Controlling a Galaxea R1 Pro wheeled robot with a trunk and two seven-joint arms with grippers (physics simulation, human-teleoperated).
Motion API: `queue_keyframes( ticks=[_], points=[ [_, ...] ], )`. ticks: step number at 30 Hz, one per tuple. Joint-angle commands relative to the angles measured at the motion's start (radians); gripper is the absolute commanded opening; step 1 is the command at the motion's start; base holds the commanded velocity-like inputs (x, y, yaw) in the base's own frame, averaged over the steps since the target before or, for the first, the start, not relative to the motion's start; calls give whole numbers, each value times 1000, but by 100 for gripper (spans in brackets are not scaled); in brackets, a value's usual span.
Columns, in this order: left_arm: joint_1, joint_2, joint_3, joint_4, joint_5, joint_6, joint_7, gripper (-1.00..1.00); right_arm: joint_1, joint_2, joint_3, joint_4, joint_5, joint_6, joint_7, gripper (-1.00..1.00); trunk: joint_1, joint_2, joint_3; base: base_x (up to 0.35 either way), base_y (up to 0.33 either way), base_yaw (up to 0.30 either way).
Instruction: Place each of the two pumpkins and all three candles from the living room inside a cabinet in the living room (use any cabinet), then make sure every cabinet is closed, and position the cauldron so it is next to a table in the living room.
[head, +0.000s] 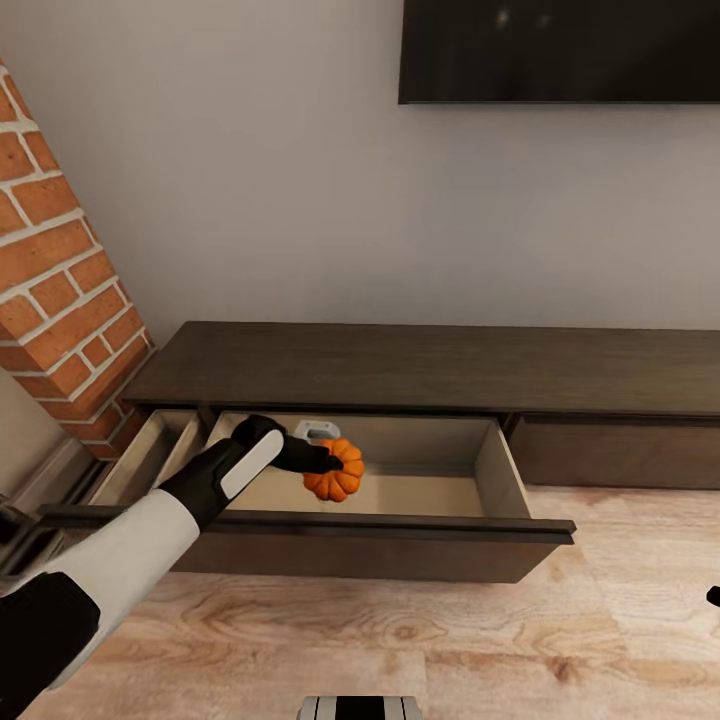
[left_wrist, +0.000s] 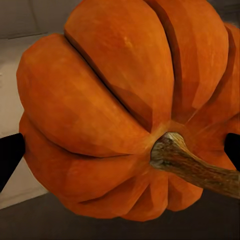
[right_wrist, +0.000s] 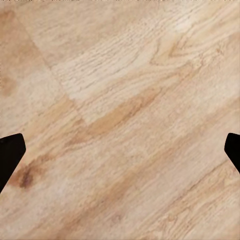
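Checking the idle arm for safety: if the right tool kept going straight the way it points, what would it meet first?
Most likely the wooden floor; nothing lies between the open right tool and the planks, though depth is unclear.

Matt, waxy orange skin showed on the pumpkin (left_wrist: 115, 105), smooth between its ribs, with a rough, woody brown stem. Around the left gripper (head: 335, 462) the cabinet (head: 430, 365) looked dark, matt wood, its open drawer (head: 440, 480) lined pale and plain. Below the right gripper (right_wrist: 120, 150) lay light floor (right_wrist: 120, 90) planks, grained, with a soft satin sheen
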Motion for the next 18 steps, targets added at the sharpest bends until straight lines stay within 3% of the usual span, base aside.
queue_keyframes(
  ticks=[1, 10, 18],
  points=[
    [-1, -2, -5, 1, 11, -9, 16, -100, 0, 0, 0, -1, -11, 3, -10, 100, 0, 0, -1, 0, 0, 0],
    [-1, -57, -2, 83, -12, -29, 66, -100, 0, 3, 0, -12, -11, 4, -9, 100, 0, 0, -1, 0, 0, 0],
    [-1, -68, 6, 109, -31, -36, 83, -100, 0, 4, 0, -19, -11, 4, -9, 100, 0, 0, -1, 0, 0, 0]
  ],
)
